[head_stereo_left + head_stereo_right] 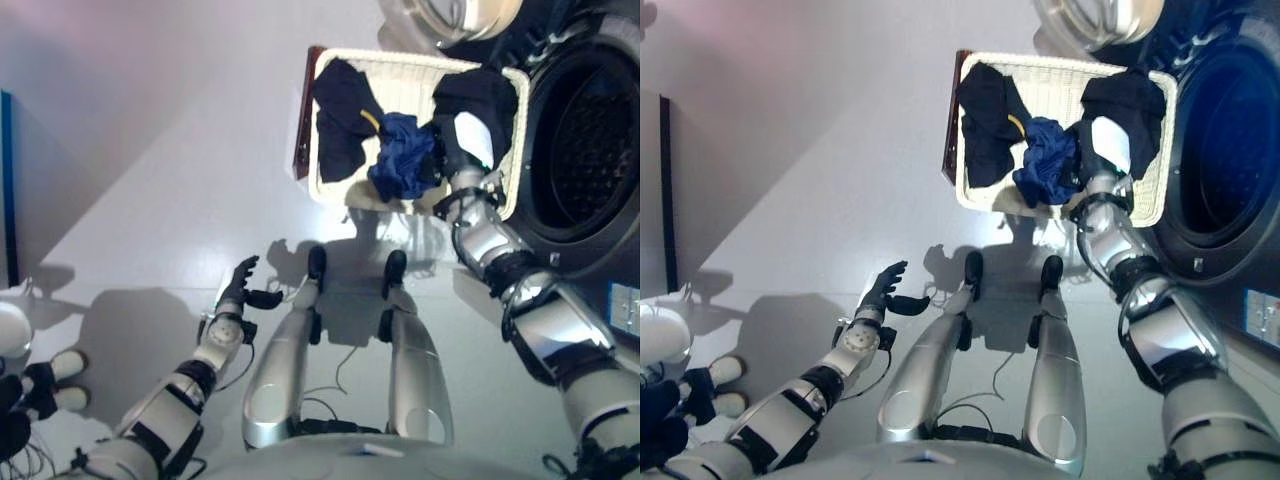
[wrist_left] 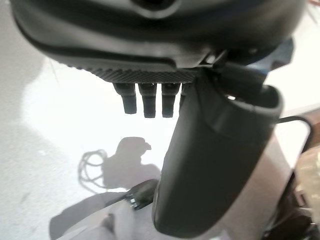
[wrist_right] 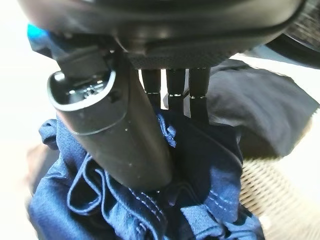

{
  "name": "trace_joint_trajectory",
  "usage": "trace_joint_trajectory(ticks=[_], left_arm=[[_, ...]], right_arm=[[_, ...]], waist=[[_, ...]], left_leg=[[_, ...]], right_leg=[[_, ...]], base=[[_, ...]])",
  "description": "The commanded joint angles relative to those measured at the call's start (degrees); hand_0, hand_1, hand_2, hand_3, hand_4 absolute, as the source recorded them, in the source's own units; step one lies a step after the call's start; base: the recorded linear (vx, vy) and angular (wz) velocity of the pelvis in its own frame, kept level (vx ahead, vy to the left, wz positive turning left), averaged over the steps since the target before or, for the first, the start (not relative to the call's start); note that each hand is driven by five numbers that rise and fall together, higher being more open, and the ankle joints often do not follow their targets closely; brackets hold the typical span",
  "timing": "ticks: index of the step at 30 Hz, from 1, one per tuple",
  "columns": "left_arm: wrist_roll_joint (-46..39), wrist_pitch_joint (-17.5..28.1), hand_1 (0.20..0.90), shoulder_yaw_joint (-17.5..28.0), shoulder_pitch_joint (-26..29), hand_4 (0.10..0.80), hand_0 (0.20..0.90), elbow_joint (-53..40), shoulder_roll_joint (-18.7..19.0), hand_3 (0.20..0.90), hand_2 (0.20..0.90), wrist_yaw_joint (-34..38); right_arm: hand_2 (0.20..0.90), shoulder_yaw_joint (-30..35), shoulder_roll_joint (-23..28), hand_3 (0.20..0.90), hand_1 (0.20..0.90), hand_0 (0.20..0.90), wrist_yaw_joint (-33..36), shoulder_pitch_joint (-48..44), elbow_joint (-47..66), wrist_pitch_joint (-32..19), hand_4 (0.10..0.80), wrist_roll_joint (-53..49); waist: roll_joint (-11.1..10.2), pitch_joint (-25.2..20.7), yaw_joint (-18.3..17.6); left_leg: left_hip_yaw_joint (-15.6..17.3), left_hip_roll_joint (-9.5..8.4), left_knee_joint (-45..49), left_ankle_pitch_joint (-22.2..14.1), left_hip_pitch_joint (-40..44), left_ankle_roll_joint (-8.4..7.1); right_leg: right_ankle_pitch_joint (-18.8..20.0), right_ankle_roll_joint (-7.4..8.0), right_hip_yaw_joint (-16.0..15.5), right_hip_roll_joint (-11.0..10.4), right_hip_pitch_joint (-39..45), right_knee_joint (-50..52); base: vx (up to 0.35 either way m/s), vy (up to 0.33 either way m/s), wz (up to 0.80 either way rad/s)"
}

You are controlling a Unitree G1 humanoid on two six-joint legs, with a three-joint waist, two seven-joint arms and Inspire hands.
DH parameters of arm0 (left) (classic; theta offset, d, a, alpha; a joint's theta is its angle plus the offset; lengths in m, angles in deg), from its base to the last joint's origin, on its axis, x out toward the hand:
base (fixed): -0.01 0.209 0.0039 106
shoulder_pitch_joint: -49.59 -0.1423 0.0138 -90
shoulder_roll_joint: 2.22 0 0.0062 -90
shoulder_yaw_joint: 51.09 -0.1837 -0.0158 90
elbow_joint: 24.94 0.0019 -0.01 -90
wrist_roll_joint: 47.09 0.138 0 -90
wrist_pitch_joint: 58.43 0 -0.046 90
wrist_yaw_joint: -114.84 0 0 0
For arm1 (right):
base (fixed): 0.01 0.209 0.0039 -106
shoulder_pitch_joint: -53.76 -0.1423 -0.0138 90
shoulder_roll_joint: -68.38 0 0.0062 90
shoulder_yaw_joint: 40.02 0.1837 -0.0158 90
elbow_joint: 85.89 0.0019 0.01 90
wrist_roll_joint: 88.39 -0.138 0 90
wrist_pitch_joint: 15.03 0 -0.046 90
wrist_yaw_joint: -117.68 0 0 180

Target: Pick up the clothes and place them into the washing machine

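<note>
The robot's right arm (image 1: 520, 290) is reaching forward and slightly inward, nearly straight, with its wrist angled downward. The right hand (image 1: 448, 150) is pressing into blue cloth (image 3: 200, 185), thumb (image 3: 125, 145) and fingers (image 3: 176, 90) extending down into the folds, closing on it in a pinch. The left arm (image 1: 170, 400) is hanging low and bending outward at the elbow. The left hand (image 1: 240, 285) is hovering with its fingers straight and relaxed, thumb (image 2: 215, 160) standing apart, holding nothing.

Silver-grey arms banded in black — each ends in a dark hand (image 1: 243, 285), ribbed along the palm edge.
</note>
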Motion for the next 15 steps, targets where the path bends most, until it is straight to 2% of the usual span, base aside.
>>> trace_joint_trajectory(ticks=[1, 4, 10, 15], left_arm=[[2.3, -0.3, 0.9, 2.3, -6.3, 0.8, 0.9, 3.0, 0.7, 0.9, 0.9, 0.6], [3.4, -0.6, 0.9, 3.6, -8.9, 0.8, 0.9, 3.8, 0.5, 0.9, 0.9, -0.6], [5.0, -1.2, 0.9, 5.7, -11.9, 0.8, 0.9, 5.5, 0.3, 0.9, 0.9, -2.4], [5.8, -1.4, 0.9, 7.0, -13.2, 0.8, 0.9, 7.1, -0.2, 0.9, 0.9, -3.3]], right_arm=[[0.3, 5.7, -3.4, 0.3, 0.3, 0.3, -0.3, 5.5, 10.2, -9.3, 0.4, -12.4], [0.3, 9.3, -7.4, 0.3, 0.3, 0.3, -3.5, 12.0, 11.5, -12.3, 0.4, -20.2], [0.3, 15.0, -12.8, 0.3, 0.3, 0.3, -8.3, 18.8, 11.6, -16.4, 0.4, -35.2], [0.3, 17.9, -13.9, 0.3, 0.3, 0.3, -10.9, 22.8, 16.1, -18.8, 0.4, -40.5]], waist=[[-1.3, -6.6, -0.4], [-1.5, -8.3, -0.7], [-1.5, -12.2, -1.1], [-1.3, -14.5, -1.5]], left_leg=[[1.3, -0.4, -0.4, -0.9, -0.6, -0.68], [1.8, -0.08, -0.9, -1.6, 2.5, -0.49], [2.6, 0.39, -3.1, -2.4, 6.8, -0.52], [2.7, 0.48, -5.0, -2.4, 9.1, -0.92]], right_leg=[[-4.8, 2.85, -0.2, -0.6, 3.7, 3.6], [-5.4, 3.19, -0.3, -0.7, 6.6, 2.7], [-5.4, 3.88, -0.4, -0.9, 10.6, -0.3], [-5.3, 4.04, -0.8, -0.8, 13.1, -2.3]], base=[[0.128, -0.017, -0.14], [0.129, -0.014, -0.1], [0.098, -0.011, -0.08], [0.072, -0.01, -0.03]])
